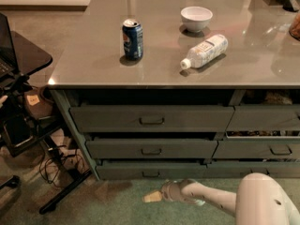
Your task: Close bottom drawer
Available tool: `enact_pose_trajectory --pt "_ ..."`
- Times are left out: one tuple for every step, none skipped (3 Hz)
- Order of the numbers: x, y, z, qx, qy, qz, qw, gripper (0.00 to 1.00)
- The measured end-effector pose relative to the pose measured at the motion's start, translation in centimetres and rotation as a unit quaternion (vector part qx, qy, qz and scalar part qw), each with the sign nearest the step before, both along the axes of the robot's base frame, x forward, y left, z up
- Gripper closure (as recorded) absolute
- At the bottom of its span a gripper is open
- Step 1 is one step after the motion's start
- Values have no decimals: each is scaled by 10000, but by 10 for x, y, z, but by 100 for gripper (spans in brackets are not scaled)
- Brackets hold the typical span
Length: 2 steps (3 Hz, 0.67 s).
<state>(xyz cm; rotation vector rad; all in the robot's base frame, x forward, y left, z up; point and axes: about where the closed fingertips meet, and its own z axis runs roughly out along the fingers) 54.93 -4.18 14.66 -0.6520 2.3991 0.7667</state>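
The bottom drawer (pixel 151 170) is the lowest of three wide dark grey-green drawers under the counter. Its flat front with a small dark centre pull sits nearly flush with the cabinet, with only a thin gap above it. My gripper (pixel 152 197) is low over the floor just in front of and below that drawer's pull, a short way off its front. The white arm (pixel 220 200) runs in from the lower right. The two similar drawers above it stand slightly out.
On the grey counter (pixel 84 64) stand a blue can (pixel 132 39), a white bowl (pixel 196 18) and a lying plastic bottle (pixel 204 50). A black desk with cables (pixel 28 125) stands at the left. More drawers (pixel 265 146) are at the right.
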Motion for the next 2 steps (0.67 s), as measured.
enact_pose_trajectory --pt "45 29 11 -80 -208 240 9995 0" --pt "43 32 11 -87 -234 266 9993 0"
